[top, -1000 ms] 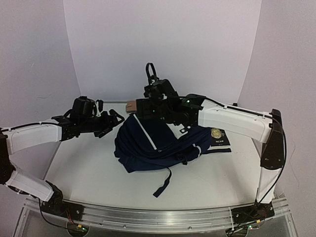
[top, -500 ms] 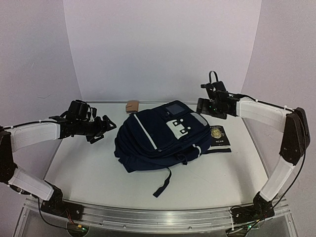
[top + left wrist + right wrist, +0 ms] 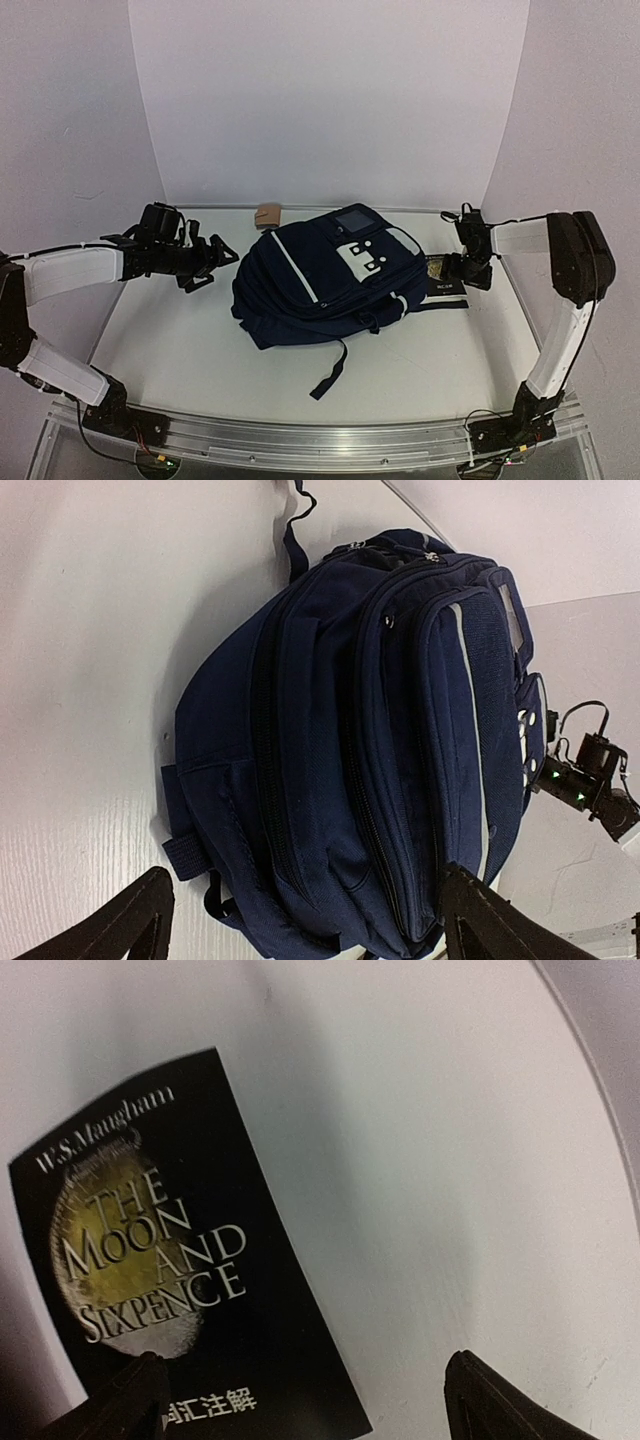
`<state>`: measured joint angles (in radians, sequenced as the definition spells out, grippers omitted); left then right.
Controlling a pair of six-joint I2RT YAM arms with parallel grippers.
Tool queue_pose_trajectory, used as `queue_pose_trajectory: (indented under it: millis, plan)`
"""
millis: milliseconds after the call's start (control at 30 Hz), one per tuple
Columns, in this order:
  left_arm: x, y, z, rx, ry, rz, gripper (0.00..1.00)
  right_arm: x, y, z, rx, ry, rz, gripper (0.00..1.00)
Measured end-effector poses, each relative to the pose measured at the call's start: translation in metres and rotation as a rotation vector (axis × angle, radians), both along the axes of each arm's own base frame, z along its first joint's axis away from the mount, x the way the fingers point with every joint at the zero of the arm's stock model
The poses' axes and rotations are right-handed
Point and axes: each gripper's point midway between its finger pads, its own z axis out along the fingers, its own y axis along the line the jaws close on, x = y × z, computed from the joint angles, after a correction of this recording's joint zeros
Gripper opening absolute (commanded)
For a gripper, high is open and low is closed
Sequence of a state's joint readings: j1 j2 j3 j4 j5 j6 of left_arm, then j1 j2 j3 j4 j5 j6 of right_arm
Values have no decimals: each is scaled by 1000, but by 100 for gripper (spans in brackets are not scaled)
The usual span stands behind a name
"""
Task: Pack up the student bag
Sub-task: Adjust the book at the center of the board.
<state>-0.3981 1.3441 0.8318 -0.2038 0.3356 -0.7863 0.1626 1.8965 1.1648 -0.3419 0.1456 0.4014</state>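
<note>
Navy student bag [image 3: 320, 285] lies centred, black book [image 3: 445, 273] at its right edge.

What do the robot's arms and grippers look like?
The left arm and right arm have smooth white shell links with bulky black joints. The left gripper and right gripper are black, each with two tapered fingers. Small green lights glow on the right wrist.

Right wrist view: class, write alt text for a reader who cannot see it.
A black paperback book, The Moon and Sixpence by W.S. Maugham, gold moon on its cover, lies flat on a white table. The open, empty right gripper shows only as dark fingertips in the bottom corners.
</note>
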Motion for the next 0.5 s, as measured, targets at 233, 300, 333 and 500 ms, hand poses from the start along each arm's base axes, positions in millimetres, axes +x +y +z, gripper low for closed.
queue_pose_trajectory:
  millis: [233,300,333,500]
  plan:
    - [-3,1,-3,-4,11,4,93,0,10,-15,35,36,66,71]
    - [-3,1,-3,-6,15,7,93,2,12,-15,40,37,72,69]
    - [-3,1,-3,-8,16,8,93,3,12,-15,43,36,75,67]
    - [-5,2,-5,-9,25,13,93,6,17,-17,62,31,90,58]
